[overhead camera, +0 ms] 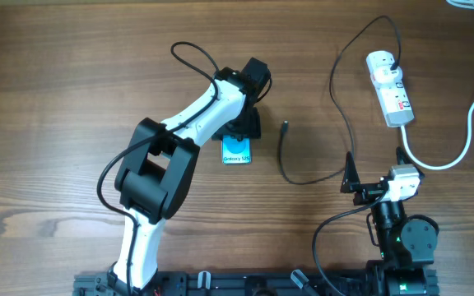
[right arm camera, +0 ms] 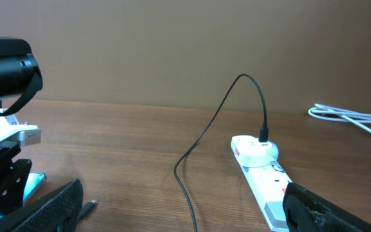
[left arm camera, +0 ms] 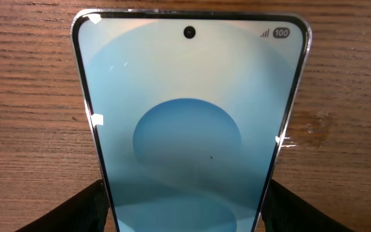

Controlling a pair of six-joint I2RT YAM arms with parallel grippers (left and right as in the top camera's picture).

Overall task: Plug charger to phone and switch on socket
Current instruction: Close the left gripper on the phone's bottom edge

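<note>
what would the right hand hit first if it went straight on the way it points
Probably the thin black charger cable, looping just ahead of the right hand, in line with the gap between its fingers. The white power strip lies right of that line; depth is unclear.

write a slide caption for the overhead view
Overhead: left tool clamps the phone, charger plug lies loose beside it, right tool waits open near the power strip.

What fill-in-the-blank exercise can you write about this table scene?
The fingers of the left gripper flank the phone, whose screen faces ___.
The charger runs from the socket; its free plug lies on the ___.
The right gripper holds ___.
Missing words: up; table; nothing.
</note>
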